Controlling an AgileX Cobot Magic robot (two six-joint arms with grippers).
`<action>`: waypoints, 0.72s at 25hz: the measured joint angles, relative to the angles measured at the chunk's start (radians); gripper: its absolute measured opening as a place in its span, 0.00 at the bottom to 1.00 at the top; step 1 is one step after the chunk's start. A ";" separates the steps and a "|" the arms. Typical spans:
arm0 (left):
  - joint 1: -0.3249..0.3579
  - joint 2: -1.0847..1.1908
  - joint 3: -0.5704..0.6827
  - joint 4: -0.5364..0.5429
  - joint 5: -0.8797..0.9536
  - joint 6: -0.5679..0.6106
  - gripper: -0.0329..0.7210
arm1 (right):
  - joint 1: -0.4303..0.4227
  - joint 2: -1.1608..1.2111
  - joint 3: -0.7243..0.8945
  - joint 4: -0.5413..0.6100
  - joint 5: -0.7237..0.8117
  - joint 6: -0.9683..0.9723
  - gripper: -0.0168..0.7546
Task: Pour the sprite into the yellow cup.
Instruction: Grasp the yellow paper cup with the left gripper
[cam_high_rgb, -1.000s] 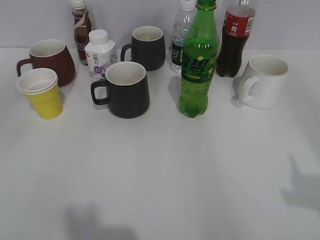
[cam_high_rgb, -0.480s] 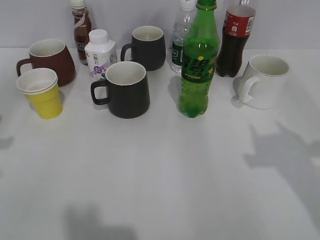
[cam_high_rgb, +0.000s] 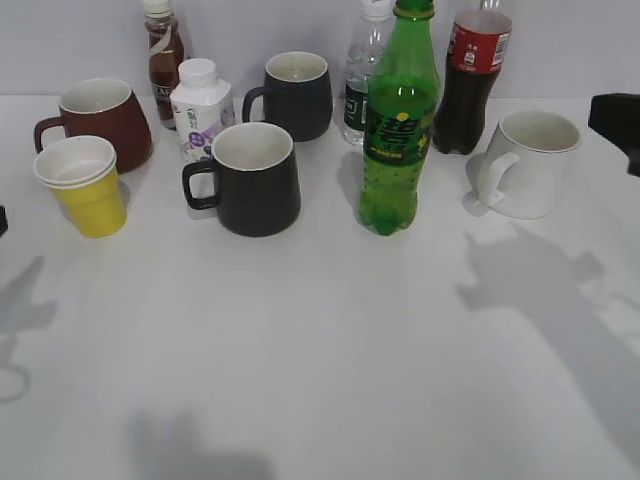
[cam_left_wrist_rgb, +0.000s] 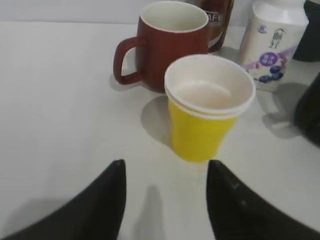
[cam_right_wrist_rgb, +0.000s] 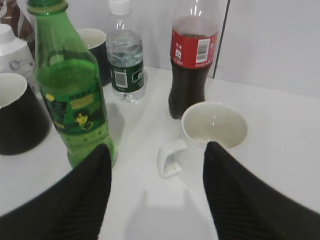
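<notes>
Both arms now coming into view at the frame edges, shadows grown on the surface (cam_high_rgb: 330, 350); nothing grasped yet.
Left claw (cam_left_wrist_rgb: 165, 200) spread apart, empty, just short of the yellow cup (cam_left_wrist_rgb: 207, 107), which stands upright by the red mug (cam_left_wrist_rgb: 165, 42); right claw (cam_right_wrist_rgb: 155, 195) also apart and empty, off to the right of the sprite (cam_right_wrist_rgb: 70, 95) and the white mug (cam_right_wrist_rgb: 210, 140); sprite upright mid-surface, capped, well apart from cup; grasp, uncapping and pour all left.
</notes>
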 joint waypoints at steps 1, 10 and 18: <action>-0.008 0.015 0.027 0.001 -0.052 0.000 0.60 | 0.000 0.008 0.000 0.000 -0.014 0.000 0.59; -0.017 0.331 0.065 0.175 -0.550 0.000 0.85 | 0.000 0.071 0.000 -0.003 -0.070 0.001 0.59; -0.017 0.636 -0.014 0.229 -0.813 -0.081 0.85 | 0.000 0.095 0.000 -0.003 -0.135 0.002 0.59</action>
